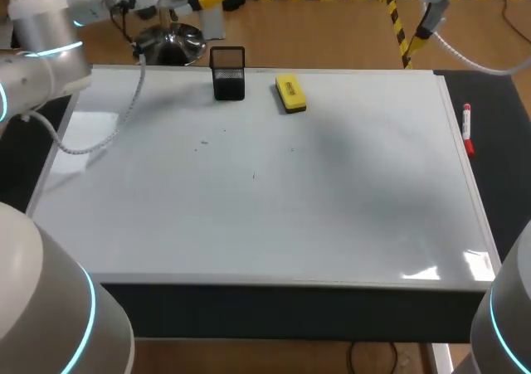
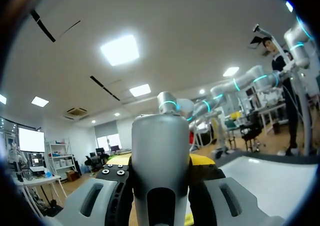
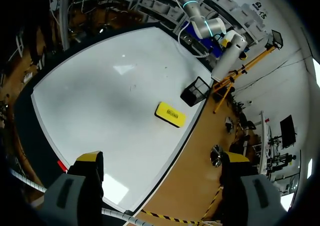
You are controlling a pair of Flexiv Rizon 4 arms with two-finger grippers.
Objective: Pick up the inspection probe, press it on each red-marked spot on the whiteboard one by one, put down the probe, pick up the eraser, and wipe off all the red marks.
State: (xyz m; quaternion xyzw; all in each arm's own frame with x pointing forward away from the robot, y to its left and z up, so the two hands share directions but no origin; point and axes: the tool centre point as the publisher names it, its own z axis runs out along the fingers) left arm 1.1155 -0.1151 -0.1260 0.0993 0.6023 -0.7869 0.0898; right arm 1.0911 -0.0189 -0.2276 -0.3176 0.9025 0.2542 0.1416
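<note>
Grip: the left gripper [image 2: 161, 162] is closed on the silver cylindrical inspection probe [image 2: 160, 136], with yellow tip material showing against the probe's side. The probe's long axis runs upright across the fingers, and its rounded end projects above them. The fingers point out level across the room, not down at the white rectangular whiteboard [image 1: 332, 208], which shows beside the gripper in the left wrist view. In the head view this gripper hangs beyond the board's back edge, near the back left corner.

The right gripper [image 3: 161, 158] stands wide open with nothing between its fingers, high off the board's back right and looking down on it.

The yellow rectangular eraser [image 1: 290, 93] lies flat on the board close to the back edge. Its long axis runs roughly front to back with a slight tilt. An upright black mesh holder [image 1: 228, 75] stands near its left, apart from it.

From the eraser to the front edge the board is plain white with a few small dark specks [image 1: 254, 175] left of centre. A red-and-white marker pen [image 1: 467, 129] lies on the black table [image 1: 502, 167] just off the right edge, parallel to it.
</note>
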